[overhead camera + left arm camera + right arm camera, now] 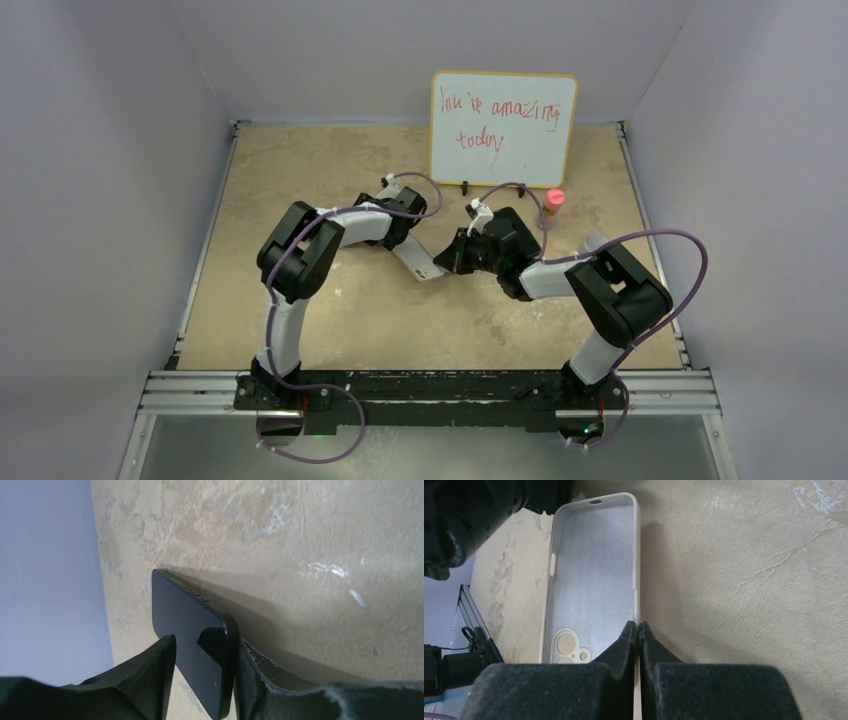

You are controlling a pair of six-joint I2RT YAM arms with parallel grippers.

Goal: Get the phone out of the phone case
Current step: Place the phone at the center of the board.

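The phone is a dark slab out of its case, standing between my left gripper's fingers. Its back leans on the right-hand finger, while the other finger stands off its screen, so the jaws are open. The phone case is white with a grey lining and is empty, its camera cut-out near me. My right gripper is shut on the case's right side wall. From above, the case lies between the two grippers, left and right. The phone is hidden there.
A whiteboard with red writing stands at the back of the tan table. A small pink object sits just in front of its right end. Grey walls close in the sides, and a metal rail runs along the near edge.
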